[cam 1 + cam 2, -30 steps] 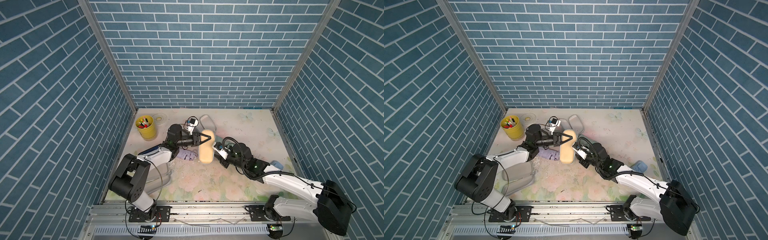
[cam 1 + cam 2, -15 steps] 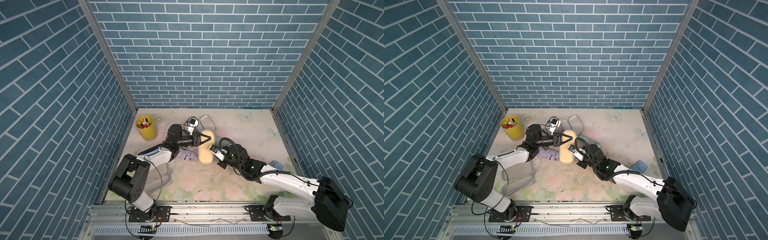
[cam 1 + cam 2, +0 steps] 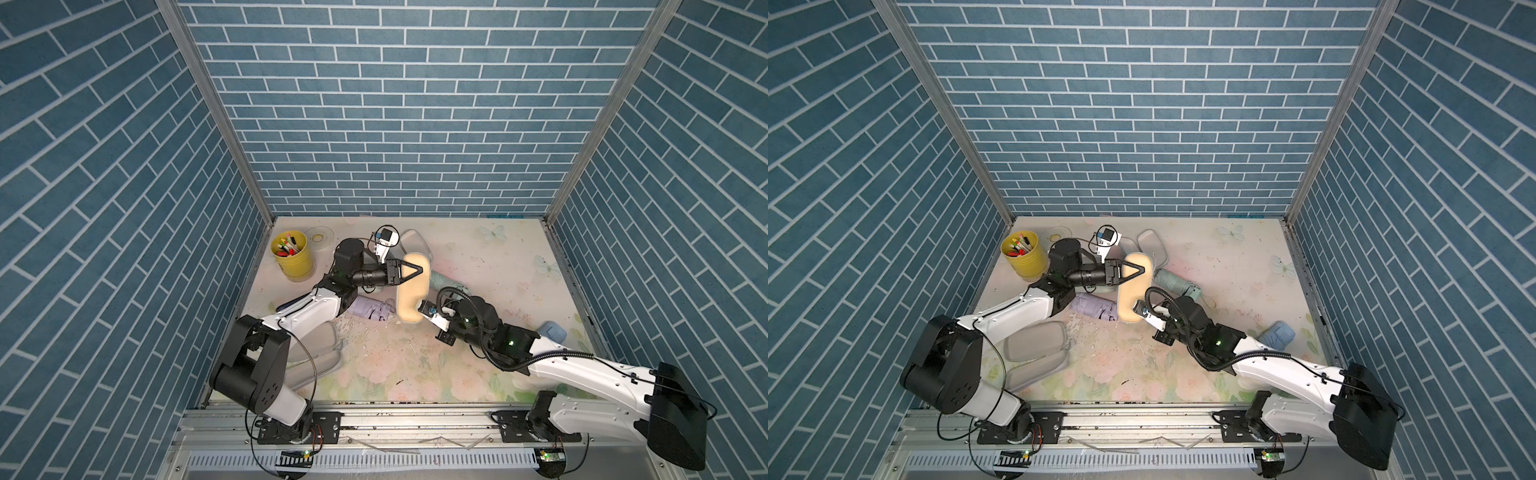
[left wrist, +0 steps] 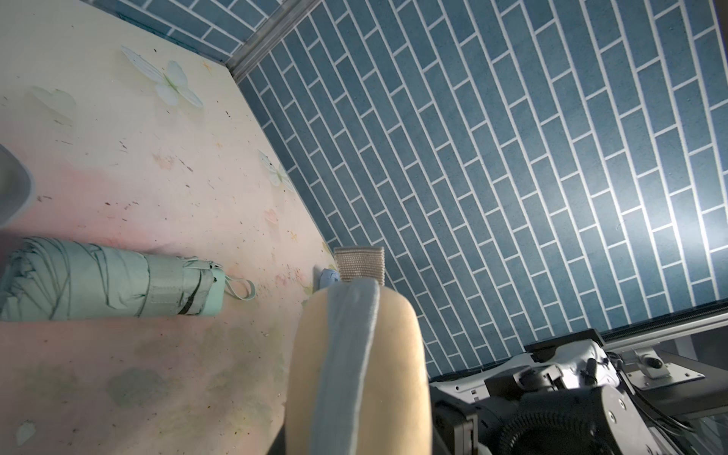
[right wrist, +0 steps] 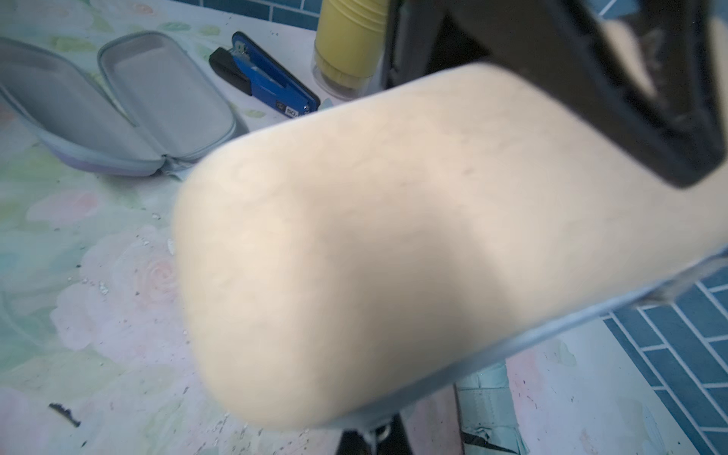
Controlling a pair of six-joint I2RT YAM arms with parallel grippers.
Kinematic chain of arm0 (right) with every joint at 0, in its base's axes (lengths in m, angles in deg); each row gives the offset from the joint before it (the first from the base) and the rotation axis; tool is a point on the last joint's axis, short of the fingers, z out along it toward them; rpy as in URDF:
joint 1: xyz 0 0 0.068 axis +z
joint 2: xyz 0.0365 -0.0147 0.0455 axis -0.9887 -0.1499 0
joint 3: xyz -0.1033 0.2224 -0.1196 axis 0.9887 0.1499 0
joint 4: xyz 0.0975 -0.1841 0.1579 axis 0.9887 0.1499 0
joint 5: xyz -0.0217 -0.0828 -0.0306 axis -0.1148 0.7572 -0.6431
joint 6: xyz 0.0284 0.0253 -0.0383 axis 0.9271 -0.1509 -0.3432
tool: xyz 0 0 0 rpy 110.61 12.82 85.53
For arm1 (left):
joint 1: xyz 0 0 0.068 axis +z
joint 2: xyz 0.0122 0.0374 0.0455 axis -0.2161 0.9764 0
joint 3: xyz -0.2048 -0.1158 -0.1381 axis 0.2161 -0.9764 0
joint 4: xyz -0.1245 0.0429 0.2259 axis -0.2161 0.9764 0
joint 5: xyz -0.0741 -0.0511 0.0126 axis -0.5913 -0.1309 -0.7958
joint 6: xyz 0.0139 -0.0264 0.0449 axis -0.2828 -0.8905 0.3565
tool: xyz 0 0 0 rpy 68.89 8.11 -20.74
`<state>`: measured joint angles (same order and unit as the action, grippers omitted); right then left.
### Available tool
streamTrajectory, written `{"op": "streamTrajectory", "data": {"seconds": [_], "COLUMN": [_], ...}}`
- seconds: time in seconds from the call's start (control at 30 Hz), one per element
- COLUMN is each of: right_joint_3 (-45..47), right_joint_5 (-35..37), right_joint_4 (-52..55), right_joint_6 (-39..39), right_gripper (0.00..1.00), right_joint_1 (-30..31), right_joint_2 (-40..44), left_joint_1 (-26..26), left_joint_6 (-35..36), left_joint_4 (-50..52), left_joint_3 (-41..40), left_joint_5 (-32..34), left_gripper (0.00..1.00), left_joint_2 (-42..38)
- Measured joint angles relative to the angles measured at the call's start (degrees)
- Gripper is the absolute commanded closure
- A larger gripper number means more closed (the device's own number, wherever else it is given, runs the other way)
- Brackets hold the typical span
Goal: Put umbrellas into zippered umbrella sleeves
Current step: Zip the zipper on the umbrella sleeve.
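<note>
The left gripper (image 3: 417, 272) still holds the beige sleeve (image 3: 409, 297) by its far end, jaws part way open around it, as before. The closed sleeve stays a bit left of the middle of the bench (image 3: 478, 374), running from 12 to 6 o'clock. The right gripper (image 5: 374, 439) has moved along the sleeve's right side toward its near end. It was part open; now its jaws are squeezed tight together beside a little zip ring (image 5: 381, 431). The mint umbrella (image 3: 446, 282) lies at the sleeve's 3 o'clock, the lilac umbrella (image 3: 370, 309) at 9 o'clock.
</note>
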<state>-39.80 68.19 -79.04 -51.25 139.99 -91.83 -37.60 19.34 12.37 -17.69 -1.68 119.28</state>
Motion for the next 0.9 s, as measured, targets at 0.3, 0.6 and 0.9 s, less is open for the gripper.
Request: {"op": "streamTrajectory", "data": {"seconds": [0.3,0.6,0.9], "right_joint_3": [0.0,0.0,-0.4], "right_joint_5": [2.5,5.0,5.9], "right_joint_4": [-1.5,-6.1,-9.9], "right_joint_6": [3.2,14.4,29.6], "right_gripper": [1.00,1.00,1.00], "right_joint_1": [3.3,4.0,3.8], "right_joint_2": [-3.6,-7.4,-14.6], "left_joint_1": [0.0,-0.2,-4.3], "left_joint_6": [3.5,1.1,-6.2], "left_joint_4": [4.8,-0.2,-17.0], "left_joint_3": [1.0,-5.4,-16.2], "left_joint_5": [5.5,18.2,38.7], "left_gripper": [1.00,1.00,1.00], "left_joint_2": [-0.4,-3.9,-2.6]}}
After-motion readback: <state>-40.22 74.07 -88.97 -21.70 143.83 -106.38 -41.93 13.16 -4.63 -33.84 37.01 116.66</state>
